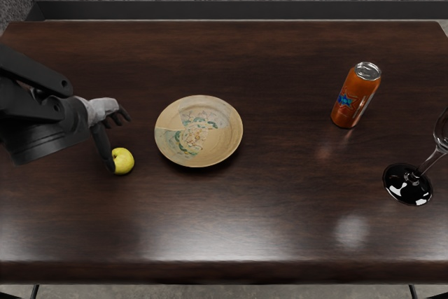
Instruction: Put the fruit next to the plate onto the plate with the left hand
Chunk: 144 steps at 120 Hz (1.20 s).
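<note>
Spanning the whole view, the dark wooden worktop (pixel 231 229) carries everything. The left hand (pixel 105 120) reaches in over it with its fingers spread and loose, clasping nothing. One dark digit points down toward the near edge, its tip against or just beside the fruit. The ceramic plate (pixel 199 131) lies near, out past the fingertips and away from the arm. A wine glass (pixel 413 173) and an orange drink can (pixel 355 94) stand well beyond the plate. The yellow-green apple (pixel 123 161) rests on the worktop just below the hand, between hand and plate. It is round, with no long axis to align to. Only this hand shows, and I judge it must close around the apple before lifting.
</note>
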{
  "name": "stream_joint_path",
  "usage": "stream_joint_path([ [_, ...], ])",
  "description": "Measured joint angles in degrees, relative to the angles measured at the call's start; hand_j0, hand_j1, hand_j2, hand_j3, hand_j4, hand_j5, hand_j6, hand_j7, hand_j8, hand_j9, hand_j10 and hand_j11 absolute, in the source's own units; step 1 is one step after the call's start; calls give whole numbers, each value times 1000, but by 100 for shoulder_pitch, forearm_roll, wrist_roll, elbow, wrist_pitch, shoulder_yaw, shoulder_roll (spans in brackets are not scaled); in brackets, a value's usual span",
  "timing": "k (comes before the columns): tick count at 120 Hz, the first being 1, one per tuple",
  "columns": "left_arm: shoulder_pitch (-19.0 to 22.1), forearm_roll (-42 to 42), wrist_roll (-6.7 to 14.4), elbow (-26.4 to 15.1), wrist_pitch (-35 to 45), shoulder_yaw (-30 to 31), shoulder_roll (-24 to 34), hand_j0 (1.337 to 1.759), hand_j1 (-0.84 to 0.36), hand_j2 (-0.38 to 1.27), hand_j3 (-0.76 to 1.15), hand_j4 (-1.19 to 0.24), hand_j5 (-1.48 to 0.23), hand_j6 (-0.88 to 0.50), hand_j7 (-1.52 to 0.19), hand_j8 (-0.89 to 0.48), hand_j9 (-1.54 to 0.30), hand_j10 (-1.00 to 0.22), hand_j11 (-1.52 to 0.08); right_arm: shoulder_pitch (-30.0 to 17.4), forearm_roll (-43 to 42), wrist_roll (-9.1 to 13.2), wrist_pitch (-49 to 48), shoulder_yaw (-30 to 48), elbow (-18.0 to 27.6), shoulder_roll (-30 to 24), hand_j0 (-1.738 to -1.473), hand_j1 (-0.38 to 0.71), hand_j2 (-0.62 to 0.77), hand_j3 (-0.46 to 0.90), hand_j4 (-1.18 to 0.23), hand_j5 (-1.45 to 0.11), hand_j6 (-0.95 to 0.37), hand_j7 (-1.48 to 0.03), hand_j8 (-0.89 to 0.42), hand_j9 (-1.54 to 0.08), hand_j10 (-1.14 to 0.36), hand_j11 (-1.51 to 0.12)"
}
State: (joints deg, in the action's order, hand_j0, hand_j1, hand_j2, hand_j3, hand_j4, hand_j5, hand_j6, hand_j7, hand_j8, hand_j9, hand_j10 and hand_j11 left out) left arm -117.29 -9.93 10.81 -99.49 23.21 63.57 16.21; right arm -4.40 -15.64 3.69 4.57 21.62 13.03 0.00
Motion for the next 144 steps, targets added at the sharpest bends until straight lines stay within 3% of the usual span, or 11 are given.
stream_joint_path([
  [46, 277, 30, 16, 0, 1070, 14, -794, 1658, 57, 49, 0, -243, -316, -243, -316, -243, -316, -243, -316, 0, 0, 0, 0, 0, 2, 0, -1658, -306, -7, 0, -36, -46, -36, -46, -36, -46, -36, -46],
  [82, 368, 751, 50, 0, 625, 25, -845, 1658, 58, 49, 0, -243, -316, -243, -316, -243, -316, -243, -316, 0, 0, 0, 0, 0, 2, 0, -1658, -306, -7, 0, -36, -46, -36, -46, -36, -46, -36, -46],
  [105, 447, 1246, 143, 0, 695, 94, -953, 1658, 58, 49, 0, -243, -316, -243, -316, -243, -316, -243, -316, 0, 0, 0, 0, 0, 2, 0, -1658, -306, -7, 0, -36, -46, -36, -46, -36, -46, -36, -46],
  [144, 765, 1964, 544, 0, 1153, 206, -1199, 1658, 58, 49, 0, -243, -316, -243, -316, -243, -316, -243, -316, 0, 0, 0, 0, 0, 1, 0, -1658, -306, -7, 0, -36, -46, -36, -46, -36, -46, -36, -46],
])
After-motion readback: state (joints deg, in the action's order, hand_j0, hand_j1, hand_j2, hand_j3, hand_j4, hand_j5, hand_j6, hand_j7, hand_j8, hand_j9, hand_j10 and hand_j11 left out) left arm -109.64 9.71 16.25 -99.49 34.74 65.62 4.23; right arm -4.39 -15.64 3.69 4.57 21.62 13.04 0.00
